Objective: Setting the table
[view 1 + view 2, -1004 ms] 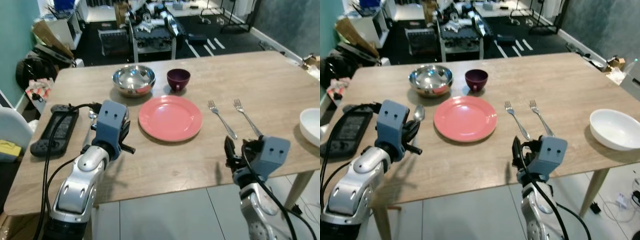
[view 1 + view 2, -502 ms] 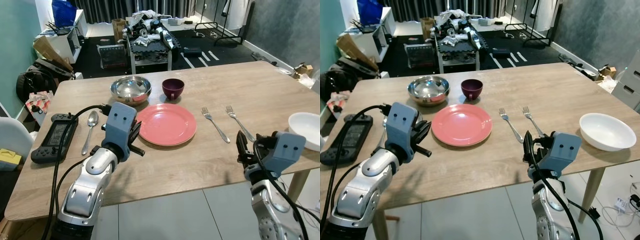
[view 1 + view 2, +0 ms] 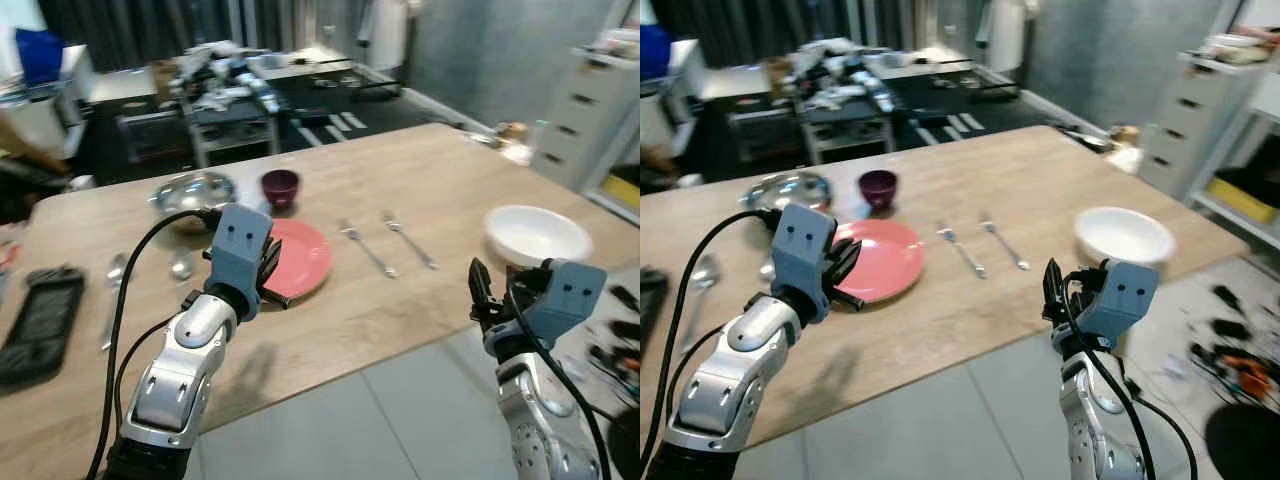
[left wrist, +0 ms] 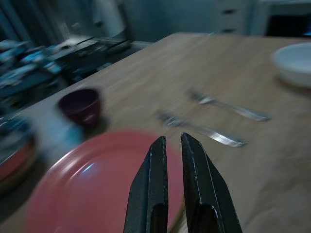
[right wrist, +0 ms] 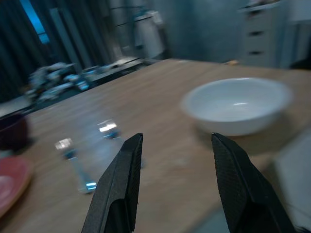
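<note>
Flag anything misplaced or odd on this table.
A black handheld game controller lies at the wooden table's left end beside a metal spoon, no tableware. Two silver forks lie together, apart from the pink plate.

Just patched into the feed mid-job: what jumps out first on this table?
The pink plate sits mid-table with the left gripper poised over its near edge, fingers nearly closed and empty. Two forks lie beside it, and a white bowl sits near the table's right end, ahead of the open right gripper.

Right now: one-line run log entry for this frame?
phase: approach | left gripper: shut, empty, over pink plate | right gripper: open, empty, facing white bowl | forks: untouched on table
</note>
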Controlling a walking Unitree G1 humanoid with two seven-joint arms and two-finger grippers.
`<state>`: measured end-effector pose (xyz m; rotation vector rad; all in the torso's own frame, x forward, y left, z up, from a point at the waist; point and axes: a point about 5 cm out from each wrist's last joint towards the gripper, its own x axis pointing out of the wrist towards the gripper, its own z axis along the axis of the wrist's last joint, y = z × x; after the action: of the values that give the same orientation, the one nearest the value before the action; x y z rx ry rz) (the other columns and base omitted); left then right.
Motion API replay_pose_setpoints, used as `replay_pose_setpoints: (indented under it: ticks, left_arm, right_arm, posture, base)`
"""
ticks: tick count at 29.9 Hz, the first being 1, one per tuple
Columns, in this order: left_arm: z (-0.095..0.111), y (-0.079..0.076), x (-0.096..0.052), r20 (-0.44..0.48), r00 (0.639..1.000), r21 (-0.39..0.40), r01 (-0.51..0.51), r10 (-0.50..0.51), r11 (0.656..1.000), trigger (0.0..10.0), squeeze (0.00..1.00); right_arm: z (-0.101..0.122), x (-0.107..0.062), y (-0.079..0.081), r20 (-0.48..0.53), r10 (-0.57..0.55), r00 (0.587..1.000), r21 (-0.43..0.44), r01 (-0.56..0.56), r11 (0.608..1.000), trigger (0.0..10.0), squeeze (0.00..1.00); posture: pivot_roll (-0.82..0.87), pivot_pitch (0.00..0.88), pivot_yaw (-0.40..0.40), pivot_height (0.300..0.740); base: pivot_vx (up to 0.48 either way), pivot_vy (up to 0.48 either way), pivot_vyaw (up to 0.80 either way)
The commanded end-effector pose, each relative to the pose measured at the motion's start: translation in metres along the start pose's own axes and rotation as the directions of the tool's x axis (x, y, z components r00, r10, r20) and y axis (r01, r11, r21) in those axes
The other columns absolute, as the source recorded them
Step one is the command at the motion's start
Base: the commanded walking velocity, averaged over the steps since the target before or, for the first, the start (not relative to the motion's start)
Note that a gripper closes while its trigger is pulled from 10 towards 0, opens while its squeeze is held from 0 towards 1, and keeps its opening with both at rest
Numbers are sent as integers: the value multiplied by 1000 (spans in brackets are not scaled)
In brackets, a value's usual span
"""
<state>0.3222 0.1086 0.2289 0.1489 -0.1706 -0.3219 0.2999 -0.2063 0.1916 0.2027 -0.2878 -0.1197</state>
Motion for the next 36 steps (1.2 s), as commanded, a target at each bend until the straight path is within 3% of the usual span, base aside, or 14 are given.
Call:
replay_pose_setpoints:
  ticks: [1, 36]
  left_arm:
    - [-3, 0, 0, -10, 1000, 7, 2, -2, 1000, 10000, 0]
    - [-7, -2, 2, -12, 1000, 3, 10, -10, 1000, 10000, 0]
  right_arm:
    - [-3, -1, -1, -7, -2, 1000, 0, 2, 1000, 10000, 0]
    - [-6, 0, -1, -16, 11, 1000, -7, -11, 1000, 10000, 0]
  posture:
    - [19, 34, 89, 740]
    - [18, 28, 86, 740]
  base:
    - [0, 0, -800]
    - [0, 0, -800]
